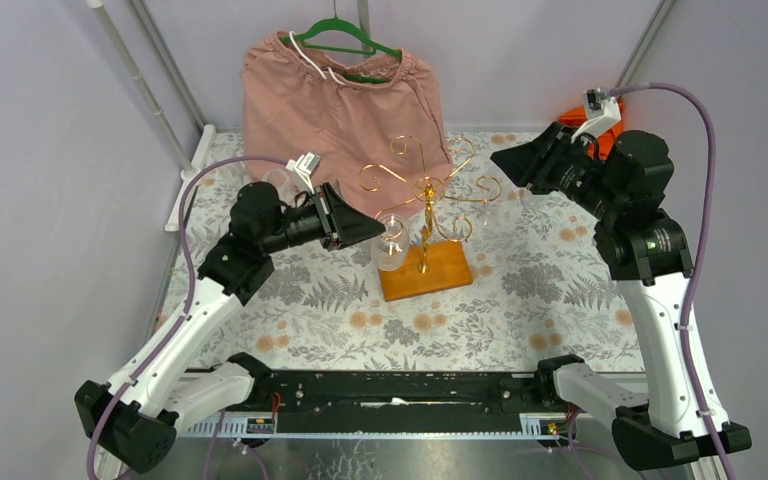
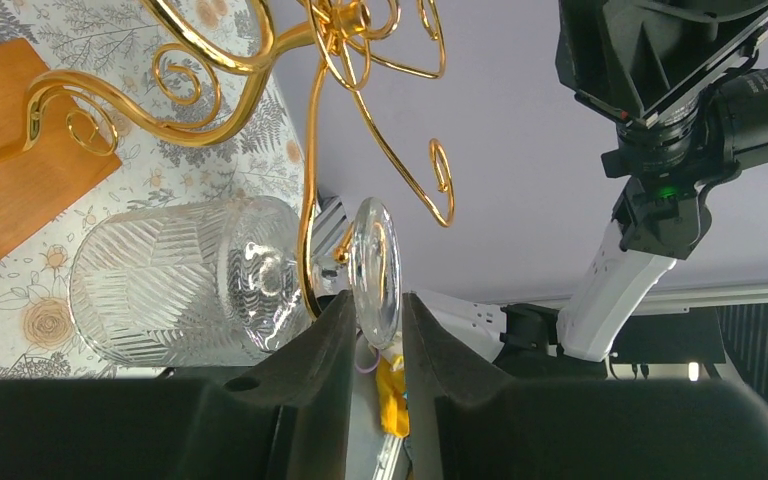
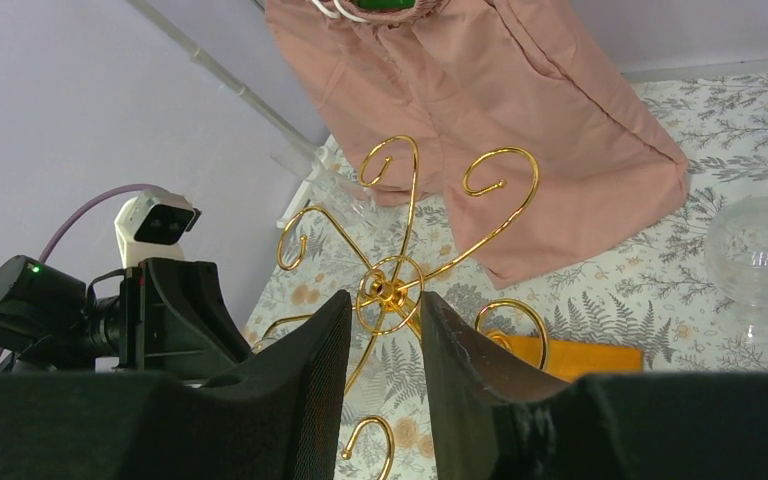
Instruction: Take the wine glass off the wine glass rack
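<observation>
two robot arms reach over a fern-print table (image 1: 550,290). my left claw (image 2: 377,305) comes in from the left to the wine glass (image 2: 190,280). the glass hangs on the left side of the wine glass rack (image 1: 425,230), with its ribbed bowl low beside the rack's orange-brown wooden base (image 1: 430,272). the glass's round foot (image 2: 375,260) sits edge-on between my left fingers (image 2: 330,340), which stand close on either side of it (i cannot tell whether they pinch it or only frame it). a curled gold arm (image 2: 312,200) runs past the stem. my right claw (image 3: 385,305) hovers above and to the right of the rack, apart from it, fingers partly spread with nothing between them. a second clear glass (image 3: 760,245) stands on the table near the rack. behind, pink shorts (image 1: 340,105) hang on a green hanger (image 1: 345,38).
</observation>
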You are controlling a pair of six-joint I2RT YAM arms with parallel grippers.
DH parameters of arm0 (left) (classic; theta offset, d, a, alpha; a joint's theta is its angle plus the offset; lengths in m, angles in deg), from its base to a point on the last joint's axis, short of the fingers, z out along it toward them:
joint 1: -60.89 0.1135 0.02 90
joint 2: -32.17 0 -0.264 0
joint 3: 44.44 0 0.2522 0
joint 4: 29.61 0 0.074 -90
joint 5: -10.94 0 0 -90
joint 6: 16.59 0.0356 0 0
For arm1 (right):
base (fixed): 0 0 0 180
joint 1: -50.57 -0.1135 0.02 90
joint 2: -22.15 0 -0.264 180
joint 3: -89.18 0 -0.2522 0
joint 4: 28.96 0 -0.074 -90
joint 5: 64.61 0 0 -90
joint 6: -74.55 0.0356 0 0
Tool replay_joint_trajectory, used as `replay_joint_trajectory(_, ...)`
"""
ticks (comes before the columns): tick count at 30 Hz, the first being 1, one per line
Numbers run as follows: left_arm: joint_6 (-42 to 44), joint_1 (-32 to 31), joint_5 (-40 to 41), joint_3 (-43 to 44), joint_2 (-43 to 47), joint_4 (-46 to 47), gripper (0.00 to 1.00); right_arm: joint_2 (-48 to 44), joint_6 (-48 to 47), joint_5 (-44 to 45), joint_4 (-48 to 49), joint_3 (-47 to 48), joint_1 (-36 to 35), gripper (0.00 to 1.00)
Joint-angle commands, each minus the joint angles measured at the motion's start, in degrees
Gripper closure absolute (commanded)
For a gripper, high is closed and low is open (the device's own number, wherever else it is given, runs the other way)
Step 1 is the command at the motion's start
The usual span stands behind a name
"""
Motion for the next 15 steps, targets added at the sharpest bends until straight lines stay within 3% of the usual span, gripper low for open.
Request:
replay_joint_trajectory(1,0.6,-0.4,0.3,-1.8,0.0,2.4,0.71,-1.5,0.7,-1.3,3.4,-0.6,-0.2,0.61)
replay_joint_trajectory(8,2.2,-0.4,0.6,-1.4,-0.2,-0.5,0.80,-1.9,1.4,-1.7,4.1,-0.9,-0.2,0.61)
replay_joint_trajectory(15,2.3,-0.4,0.6,0.3,-1.5,-3.5,1.00,-2.0,2.9,-3.0,5.8,-1.6,-0.2,0.61)
